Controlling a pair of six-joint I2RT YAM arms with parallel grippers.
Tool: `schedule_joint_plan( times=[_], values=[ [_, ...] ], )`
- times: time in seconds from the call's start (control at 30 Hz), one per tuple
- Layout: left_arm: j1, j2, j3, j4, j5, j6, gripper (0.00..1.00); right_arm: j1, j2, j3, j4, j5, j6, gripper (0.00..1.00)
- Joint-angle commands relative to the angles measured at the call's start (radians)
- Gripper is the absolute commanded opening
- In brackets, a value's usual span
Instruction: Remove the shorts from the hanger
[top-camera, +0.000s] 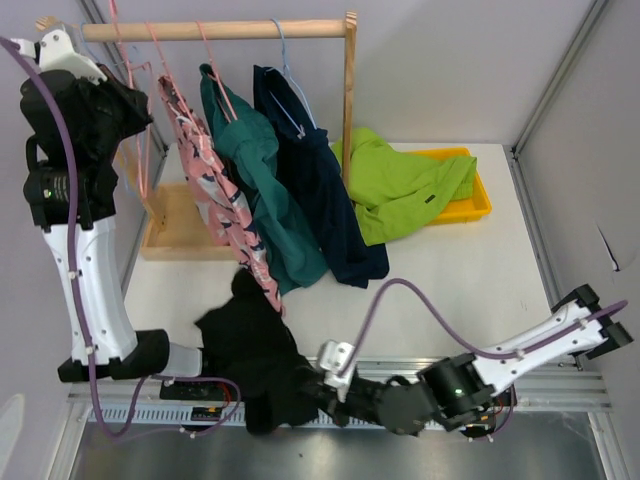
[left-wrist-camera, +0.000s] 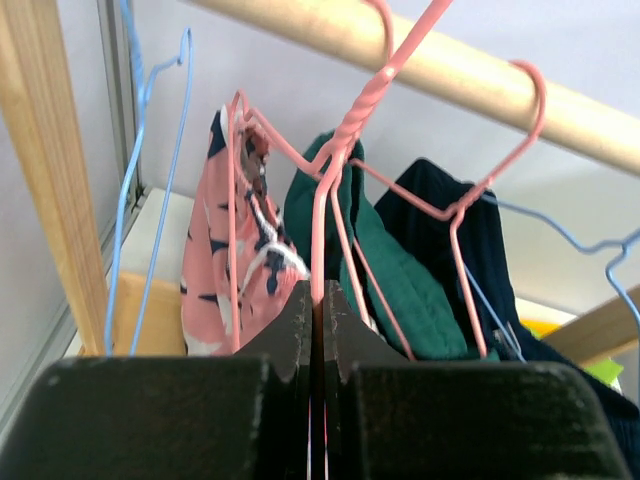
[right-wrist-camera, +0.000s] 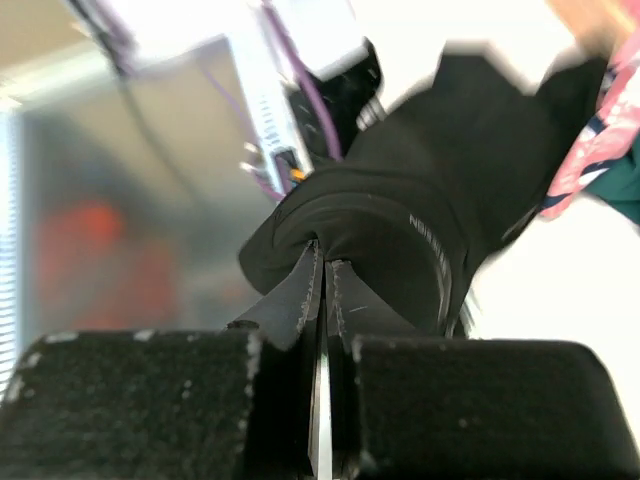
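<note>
Black shorts (top-camera: 255, 350) pinched in right claw (right-wrist-camera: 320, 262); pink hanger (left-wrist-camera: 345, 135) pinched in left claw (left-wrist-camera: 322, 300).
Right claw is closed, its tips clamped on a fold of the shorts, which are bunched at the worktop (top-camera: 450, 270) near edge, well in front of the wooden rail (top-camera: 215, 30) and off any hanger. Left claw is shut tight on the pink hanger's wire, held just under the rail's left end. A patterned pink garment (top-camera: 205, 170), a teal garment (top-camera: 265, 190) and a navy garment (top-camera: 320, 190) are hung from the rail. A green garment (top-camera: 395, 185) is draped in a yellow tray (top-camera: 478, 205) by the rail's right end.
</note>
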Motion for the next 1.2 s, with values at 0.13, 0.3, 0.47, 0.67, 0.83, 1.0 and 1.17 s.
schedule_joint_plan(
  times=[0.13,0.3,0.47,0.67,0.83,1.0,1.17],
  values=[
    [0.0,0.147,0.152,0.04,-0.023,0.028,0.0,0.275,-0.142,0.048,-0.197,0.43,0.065,0.0],
    [0.02,0.181,0.133,0.056,-0.051,0.031,0.0,0.406,-0.167,0.138,-0.361,0.663,0.105,0.0],
    [0.074,0.164,0.02,0.108,0.012,0.001,0.0,0.443,-0.188,0.197,-0.406,0.801,0.021,0.0],
    [0.098,0.132,-0.075,0.116,0.014,-0.005,0.03,0.385,-0.289,0.218,-0.209,0.891,-0.254,0.0],
    [0.121,0.063,-0.175,0.16,0.089,-0.027,0.77,0.143,-0.341,0.351,-0.034,0.761,-0.633,0.0],
    [0.123,-0.024,-0.308,0.195,0.124,-0.025,0.99,-0.161,-0.299,0.623,0.0,0.473,-0.808,0.0],
    [0.123,-0.196,-0.506,0.275,0.115,-0.002,0.99,-0.186,-0.164,0.912,0.167,0.408,-1.198,0.0]
  ],
)
